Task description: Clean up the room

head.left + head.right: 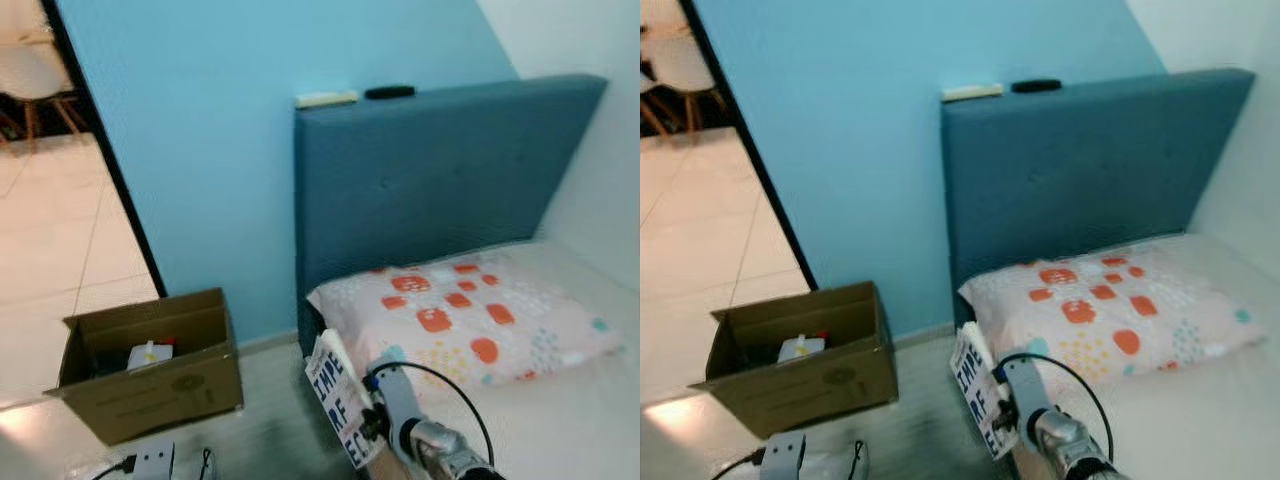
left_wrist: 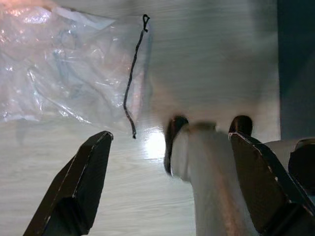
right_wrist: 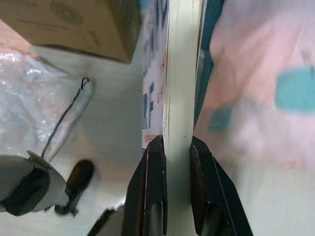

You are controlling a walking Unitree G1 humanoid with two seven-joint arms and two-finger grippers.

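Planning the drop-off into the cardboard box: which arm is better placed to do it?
Right. The right gripper has its jaws shut on the book, beside the pillow. The left gripper hangs open over the floor near a plastic bag. The cardboard box sits close by.

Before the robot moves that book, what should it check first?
1. Right gripper shut on the book: ok.
2. Book held upright, off the pillow: ok.
3. Box open at the top: ok.
4. Room in the box: cannot tell; something white already lies inside.
5. Left gripper open, holding nothing: ok.
6. Plastic bag on the floor near the path: not ok.
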